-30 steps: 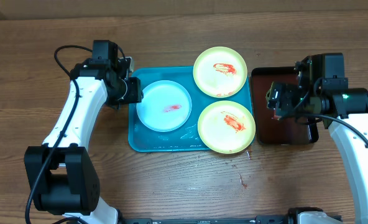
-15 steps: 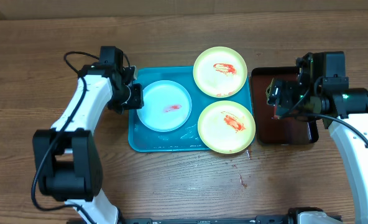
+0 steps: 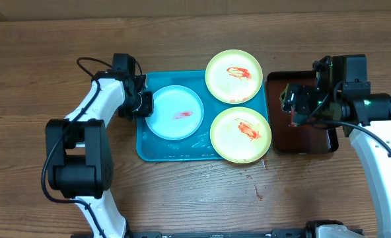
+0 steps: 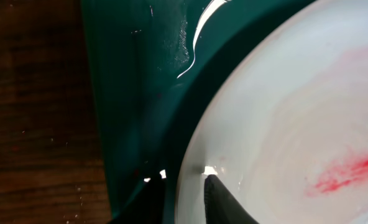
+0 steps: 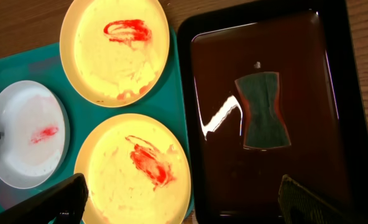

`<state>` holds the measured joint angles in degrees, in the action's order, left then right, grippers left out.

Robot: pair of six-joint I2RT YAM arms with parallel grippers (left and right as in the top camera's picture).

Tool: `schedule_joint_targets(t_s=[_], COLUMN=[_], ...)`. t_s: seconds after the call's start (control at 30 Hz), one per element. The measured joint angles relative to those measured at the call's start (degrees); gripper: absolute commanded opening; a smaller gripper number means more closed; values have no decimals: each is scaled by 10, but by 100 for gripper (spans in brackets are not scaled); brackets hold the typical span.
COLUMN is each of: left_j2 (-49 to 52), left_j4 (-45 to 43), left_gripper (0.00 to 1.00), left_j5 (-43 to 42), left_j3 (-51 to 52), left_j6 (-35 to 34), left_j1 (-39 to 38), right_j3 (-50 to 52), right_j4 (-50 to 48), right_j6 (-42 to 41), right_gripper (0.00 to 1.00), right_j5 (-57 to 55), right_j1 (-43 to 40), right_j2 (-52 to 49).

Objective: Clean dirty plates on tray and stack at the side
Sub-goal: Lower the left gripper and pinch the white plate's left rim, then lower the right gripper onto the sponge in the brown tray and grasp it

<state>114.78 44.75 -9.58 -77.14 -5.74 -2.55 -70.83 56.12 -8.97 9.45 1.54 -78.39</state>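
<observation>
Wooden table (image 3: 182, 198) carries the turquoise tray (image 3: 176, 151): white plate (image 3: 176, 112) at left, far yellow-green plate (image 3: 233, 76) and near yellow-green plate (image 3: 240, 134) overhanging its right side, all sauce-smeared. Left gripper (image 3: 147, 104): fingers (image 4: 224, 202), mostly cut off, straddle the white plate's left rim; whether they clamp it cannot be told. Right gripper (image 3: 292, 109), fingers spread, hangs over the brown tray (image 3: 314, 140) bearing a grey-green pad (image 5: 263, 112).

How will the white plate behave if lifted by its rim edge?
The white plate looks shallow and rigid, so it should probably lift stiffly and feel light. With the left hand only at its rim, it may pivot or droop. Glossy wet-looking streaks on the tray hint that the rim could be slippery.
</observation>
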Motion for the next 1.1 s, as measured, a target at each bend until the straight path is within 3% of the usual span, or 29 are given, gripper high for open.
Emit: schedule_joint_targets(t_s=[0.1,0.23,0.4,0.5,0.67,1.1], left_j2=[9,8,8,8,8,8], left_j4=[-3,-4,-4,-5,-5,-13], left_gripper=[4,4,4,4,4,4], left_j5=[-7,-9,-9,-9,-10,-14], left_j3=[-1,-2,-2,-2,-2,-1], left_j6=[2,2,2,2,2,2], left_j1=[0,0,0,0,0,0], right_j3=[0,0,0,-1,-1,-1], right_j4=[0,0,3,0,-23,-103], right_j6=[4,-22,-68,-73,-42,35], right_gripper=[68,42,41,53,56,40], right_j5=[2,-22,-57,-67,-73,-99], right_j1=[0,0,-14,-32,-45,-37], right_j2=[0,0,-14,-58,-146,-262])
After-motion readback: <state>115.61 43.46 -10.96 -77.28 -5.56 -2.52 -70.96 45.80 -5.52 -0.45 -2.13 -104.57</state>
